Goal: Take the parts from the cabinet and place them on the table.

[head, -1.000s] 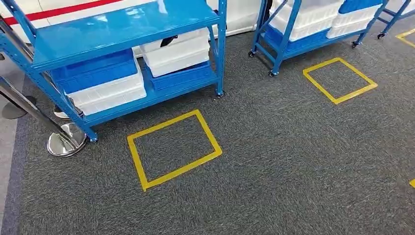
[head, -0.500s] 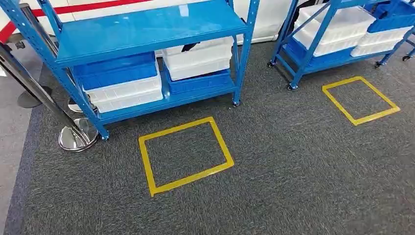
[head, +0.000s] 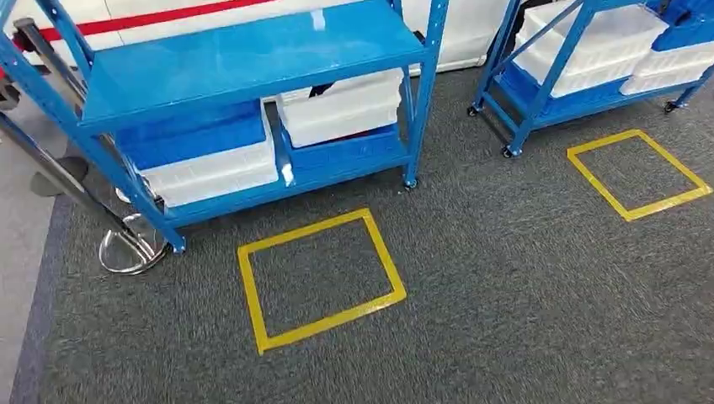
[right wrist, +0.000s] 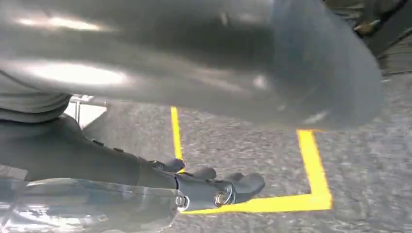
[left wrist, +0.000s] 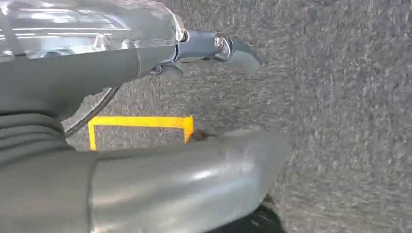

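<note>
The view has swung toward the rack (head: 253, 59); both hands (left wrist: 145, 160) (right wrist: 209, 187) hang loosely open, seemingly empty, so picking hasn't begun.

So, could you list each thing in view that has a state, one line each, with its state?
Left robot hand: hangs over the carpet, holds nothing, fingers apart.
Right robot hand: hangs over the carpet, holds nothing.
Near blue cabinet: top shelf bare, lower shelf loaded.
White bins: stacked with the blue bins, on the lower shelf.
Blue bins: stacked, not pulled out.
Near yellow square: nothing inside it.
</note>
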Controlling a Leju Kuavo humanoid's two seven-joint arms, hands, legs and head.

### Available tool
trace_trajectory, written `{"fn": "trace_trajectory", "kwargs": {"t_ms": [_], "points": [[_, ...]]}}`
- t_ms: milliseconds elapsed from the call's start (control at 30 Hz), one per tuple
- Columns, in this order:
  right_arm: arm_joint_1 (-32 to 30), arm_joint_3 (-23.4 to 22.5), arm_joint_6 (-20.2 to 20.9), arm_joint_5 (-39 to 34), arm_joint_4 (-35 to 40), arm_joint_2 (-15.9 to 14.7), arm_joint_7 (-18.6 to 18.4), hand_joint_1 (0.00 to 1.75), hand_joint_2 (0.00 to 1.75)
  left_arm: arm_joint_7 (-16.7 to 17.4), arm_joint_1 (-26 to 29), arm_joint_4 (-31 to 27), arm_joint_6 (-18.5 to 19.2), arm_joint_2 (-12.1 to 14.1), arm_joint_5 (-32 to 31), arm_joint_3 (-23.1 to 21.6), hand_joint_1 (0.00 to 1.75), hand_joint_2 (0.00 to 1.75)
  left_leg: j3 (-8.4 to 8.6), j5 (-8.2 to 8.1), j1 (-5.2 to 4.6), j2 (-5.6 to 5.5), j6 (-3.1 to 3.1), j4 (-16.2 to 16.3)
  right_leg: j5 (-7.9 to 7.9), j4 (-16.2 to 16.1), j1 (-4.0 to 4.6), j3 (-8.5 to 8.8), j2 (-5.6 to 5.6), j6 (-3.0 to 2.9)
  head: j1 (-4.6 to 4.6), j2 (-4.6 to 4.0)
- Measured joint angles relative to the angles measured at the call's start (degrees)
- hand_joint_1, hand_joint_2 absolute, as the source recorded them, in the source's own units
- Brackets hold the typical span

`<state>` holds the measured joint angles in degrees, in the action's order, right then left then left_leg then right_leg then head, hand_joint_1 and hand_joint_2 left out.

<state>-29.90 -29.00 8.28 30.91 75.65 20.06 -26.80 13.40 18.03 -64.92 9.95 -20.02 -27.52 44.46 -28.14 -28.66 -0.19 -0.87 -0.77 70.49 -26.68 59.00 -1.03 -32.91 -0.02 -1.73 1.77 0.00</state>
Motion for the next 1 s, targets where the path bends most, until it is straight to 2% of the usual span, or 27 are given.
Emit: {"fn": "trace_trajectory", "kwargs": {"t_ms": [33, 100, 133, 167, 200, 233, 267, 300, 333, 367, 400, 433, 467, 500, 533, 567, 600, 633, 667, 700, 733, 767, 800, 867, 900, 933, 1000], "points": [[-0.04, 0.00, 0.00, 0.00, 0.11, 0.02, 0.02, 0.00, 0.00, 0.22, 0.06, 0.00, -0.02, 0.00, 0.04, 0.00, 0.00, 0.00, -4.30, -3.25, 0.30, 0.08, -0.40, 4.19, -1.02, -0.74, -0.07, 1.89, -0.05, -0.02, -0.13, 0.00], [-0.08, 0.00, 0.04, 0.00, 0.13, 0.09, 0.02, 0.00, 0.00, 0.44, 0.42, 0.00, -0.02, 0.00, 0.30, 0.00, 0.00, 0.00, -7.20, -9.23, 0.58, 0.23, -0.81, 4.62, -2.35, -1.39, -0.13, 3.98, -0.05, 0.03, -0.13, 0.00], [-0.34, 0.20, 0.22, 0.00, 0.31, 0.17, 0.07, 0.00, 0.00, 0.94, 1.35, -0.07, 0.00, 0.00, 0.90, -0.24, 0.00, 0.00, -9.22, -4.54, 1.05, 0.91, -0.88, -6.42, -6.57, -1.62, -0.38, 9.26, -0.06, 0.79, -0.09, 0.00], [-0.50, 0.20, 0.24, 0.00, 0.31, 0.20, 0.07, 0.00, 0.00, 1.00, 1.76, -0.09, 0.00, 0.00, 1.05, -0.28, 0.00, 0.00, -9.92, 4.33, 1.00, 1.77, -0.40, -9.65, -7.59, -1.36, -0.28, 9.97, -0.04, 1.04, 0.02, 0.00], [-0.46, 0.22, 0.33, 0.00, 0.33, 0.22, 0.09, 0.00, 0.00, 1.16, 1.82, -0.18, 0.00, 0.00, 1.07, -0.35, 0.00, 0.00, -9.60, 5.54, 0.67, 1.99, -0.11, -9.85, -8.61, -1.44, -0.17, 10.71, 0.10, 1.65, 0.06, 0.00], [-0.35, 0.35, 0.33, 0.00, 0.61, 0.22, 0.06, 0.00, 0.00, 1.24, 1.76, -0.54, 0.04, 0.00, 1.09, -0.61, 0.00, 0.00, -8.71, 4.50, 0.27, 1.76, 0.37, -9.66, -9.30, -2.32, -0.36, 11.56, -0.01, 2.25, -0.14, 0.00], [-0.48, 0.50, 0.33, 0.07, 0.85, 0.22, 0.07, 0.00, 0.00, 1.25, 1.87, -0.96, 0.04, -0.02, 1.09, -0.90, 0.00, 0.00, -7.93, 4.09, 0.36, 1.31, 1.03, -10.35, -8.64, -1.59, -0.32, 12.67, -0.15, 2.87, -0.09, 0.00], [-0.32, 0.70, 0.35, 0.05, 0.94, 0.22, 0.09, 0.00, 0.00, 1.24, 1.80, -1.09, 0.07, -0.02, 1.09, -1.14, 0.00, 0.00, -6.69, 3.49, 0.24, 1.06, 1.59, -10.68, -6.65, 0.73, -0.41, 11.95, -0.05, 3.22, 0.00, 0.00], [-0.01, 0.79, 0.35, 0.05, 1.03, 0.22, 0.09, 0.00, 0.00, 1.25, 1.73, -1.33, 0.04, -0.02, 1.09, -1.22, 0.00, 0.00, -5.40, 3.18, 0.55, 0.81, 2.10, -11.56, -4.65, 5.28, -0.60, 9.70, -0.03, 3.36, -0.06, 0.02], [0.02, 0.85, 0.37, 0.07, 1.07, 0.22, 0.11, 0.00, 0.00, 1.22, 1.74, -1.44, 0.04, -0.02, 1.09, -1.27, 0.00, 0.00, -4.07, 2.62, 0.48, 0.93, 2.61, -12.03, -2.56, 10.48, -0.49, 6.56, -0.01, 3.25, -0.44, -0.02], [0.11, 0.94, 0.37, 0.02, 1.11, 0.22, 0.19, 0.00, 0.00, 1.22, 1.64, -1.44, 0.04, -0.04, 1.09, -1.31, 0.00, 0.00, -2.94, 1.98, 0.45, 0.94, 2.97, -12.54, -2.97, 14.66, -0.53, 3.28, 0.01, 3.14, -0.61, 0.04], [0.09, 1.01, 0.37, 0.02, 1.18, 0.22, 0.20, 0.00, 0.00, 1.22, 1.63, -1.44, 0.04, -0.04, 1.09, -1.38, 0.00, 0.00, -1.93, 1.31, 0.41, 0.78, 3.10, -12.97, -5.29, 16.92, -0.40, 0.45, 0.01, 3.00, -0.90, 0.00], [-0.08, 1.05, 0.37, 0.02, 1.18, 0.22, 0.17, 0.00, 0.00, 1.38, 1.75, -1.46, 0.02, -0.04, 1.27, -1.44, 0.00, 0.00, -0.65, 0.59, 0.39, 0.54, 3.16, -13.39, -8.98, 17.78, -0.25, -1.91, 0.01, 3.01, -0.79, 0.02], [-0.31, 1.05, 0.44, 0.02, 1.18, 0.22, 0.09, 0.00, 0.00, 2.03, 2.16, -1.70, -0.32, -0.11, 2.22, -1.81, 0.00, 0.00, 0.52, -0.29, 0.36, 0.27, 3.11, -13.64, -13.04, 17.56, -0.14, -3.84, 0.02, 3.14, -0.94, 0.00], [-0.54, 1.05, 0.52, 0.02, 1.22, 0.22, 0.07, 0.00, 0.00, 2.69, 2.83, -2.23, -0.79, -0.15, 3.11, -2.49, 0.00, 0.00, 1.63, -1.19, 0.34, -0.01, 3.03, -13.83, -16.01, 16.70, -0.09, -5.21, 0.02, 3.17, -0.92, 0.02], [-0.72, 1.05, 0.52, 0.02, 1.25, 0.22, 0.07, 0.00, 0.00, 3.27, 3.48, -2.82, -1.20, -0.22, 3.87, -3.30, 0.00, 0.00, 2.99, -2.18, 0.32, -0.16, 2.94, -13.88, -17.26, 14.79, 0.00, -6.24, 0.02, 3.10, -1.10, 0.00], [-0.91, 1.03, 0.55, 0.02, 1.25, 0.22, 0.07, 0.00, 0.00, 3.61, 3.89, -3.30, -1.48, -0.22, 4.33, -3.91, 0.00, 0.00, 4.28, -3.22, 0.31, -0.23, 2.89, -13.95, -16.02, 12.11, 0.24, -6.82, 0.01, 2.81, -1.12, 0.00], [-1.13, 1.03, 0.55, 0.02, 1.25, 0.22, 0.07, 0.00, 0.00, 3.91, 4.13, -3.74, -1.68, -0.22, 4.77, -4.44, 0.00, 0.00, 5.64, -4.30, 0.25, -0.22, 2.77, -13.98, -11.07, 8.61, 0.53, -7.21, 0.03, 2.40, -1.29, 0.00], [-1.45, 1.05, 0.61, 0.02, 1.25, 0.22, 0.07, 0.00, 0.00, 4.29, 4.84, -4.17, -1.99, -0.33, 5.36, -5.00, 0.00, 0.00, 6.38, -5.39, 0.34, -0.22, 2.70, -14.21, -1.43, 4.79, 0.91, -7.51, -0.02, 1.67, -1.49, 0.00], [-1.51, 1.01, 0.63, 0.02, 1.22, 0.20, 0.07, 0.00, 0.00, 4.85, 5.03, -4.76, -2.36, -0.39, 6.17, -5.77, 0.00, 0.00, 7.56, -6.50, -0.04, -0.55, 2.32, -13.61, 2.56, 3.15, 1.28, -7.98, 0.25, 1.45, -1.45, 0.00], [-1.38, 1.03, 0.79, 0.00, 1.40, 0.20, 0.06, 0.00, 0.00, 5.60, 5.51, -5.77, -2.84, -0.39, 6.95, -6.63, 0.00, 0.00, 8.42, -7.92, -0.17, -0.59, 1.86, -14.25, 2.39, 3.71, 1.26, -7.20, 0.73, 1.34, -1.47, 0.00], [-1.47, 1.07, 0.87, 0.00, 1.62, 0.22, 0.07, 0.00, 0.00, 5.97, 6.03, -6.82, -3.15, -0.42, 7.43, -7.52, 0.00, 0.00, 10.72, -7.87, -0.28, -0.59, 1.65, -14.46, 2.59, 3.33, 1.21, -6.29, 0.78, 1.21, -1.44, 0.00], [-1.57, 1.07, 0.92, 0.00, 1.68, 0.22, 0.07, 0.00, 0.00, 6.19, 6.38, -7.46, -3.30, -0.39, 7.87, -8.52, 0.00, 0.00, 9.85, -6.04, -0.34, -0.60, 1.29, -12.53, 2.11, 3.04, 0.98, -5.08, 0.72, 0.90, -1.49, 0.00], [-1.34, 1.20, 1.05, 0.00, 1.73, 0.26, 0.13, 0.00, 0.00, 6.62, 6.54, -8.61, -3.58, -0.31, 8.42, -9.36, 0.00, 0.00, 4.82, -1.70, -0.34, -0.15, 0.70, -2.33, 1.06, 1.96, 0.60, -2.43, 0.52, 0.13, -1.23, 0.00], [-1.24, 1.20, 1.05, 0.00, 1.79, 0.24, 0.24, 0.00, 0.00, 6.75, 6.62, -8.87, -3.67, -0.28, 8.59, -9.86, 0.00, 0.00, 1.61, -1.39, -0.24, 0.07, 0.47, 2.04, 0.22, 1.34, 0.59, -1.12, 0.45, -0.09, -0.68, 0.00], [-1.24, 1.22, 1.05, 0.00, 1.88, 0.24, 0.34, 0.00, 0.00, 6.84, 6.75, -9.11, -3.80, -0.28, 8.81, -10.12, 0.00, 0.00, -1.13, -3.19, -0.04, 0.10, 0.15, 4.48, -0.53, 0.86, 0.56, 0.17, 0.44, -0.23, -0.78, 0.00], [-1.33, 1.22, 1.11, 0.00, 1.90, 0.24, 0.39, 0.00, 0.00, 7.02, 7.46, -9.64, -3.91, -0.28, 8.94, -10.62, 0.00, 0.00, -5.02, -10.56, 0.26, 0.21, -0.41, 5.11, -2.22, -0.09, 0.53, 3.01, 0.59, -0.16, -0.73, 0.00]]}}
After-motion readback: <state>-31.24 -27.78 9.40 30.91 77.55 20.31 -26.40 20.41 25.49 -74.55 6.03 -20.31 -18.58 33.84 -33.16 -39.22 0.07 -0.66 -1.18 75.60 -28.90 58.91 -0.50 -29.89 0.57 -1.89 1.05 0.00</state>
